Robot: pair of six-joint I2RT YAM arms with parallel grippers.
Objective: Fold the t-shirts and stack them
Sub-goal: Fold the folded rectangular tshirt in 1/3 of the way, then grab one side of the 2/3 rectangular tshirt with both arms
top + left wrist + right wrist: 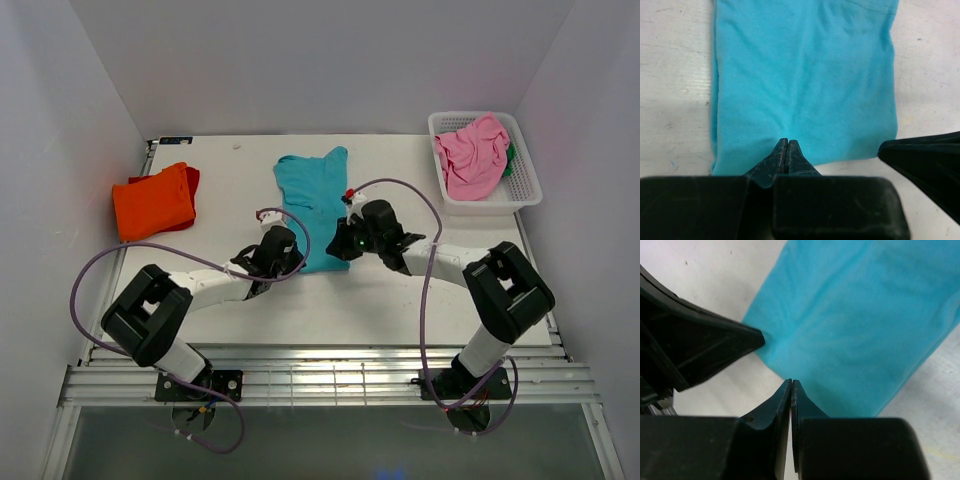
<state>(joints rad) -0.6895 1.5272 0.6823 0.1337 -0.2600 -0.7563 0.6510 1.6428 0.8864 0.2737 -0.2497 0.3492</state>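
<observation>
Top view: teal t-shirt [313,205] lay flat at surface [400,300] centre; orange t-shirt [152,203] by left edge; pink t-shirt [472,155] in basket [526,190], far right corner
Left wrist: left tool [785,150] hovered near the teal hem, closed
Right wrist: right tool [791,390] hovered closed near that hem

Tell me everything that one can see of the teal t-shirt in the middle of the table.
The teal t-shirt is plain soft cloth, folded lengthwise into a narrow strip, wider at its far end. It lies flat, mildly creased, on the middle of the white table. At its near hem the left gripper and right gripper are shut, but not pinching it: the cloth lies flat there.
</observation>
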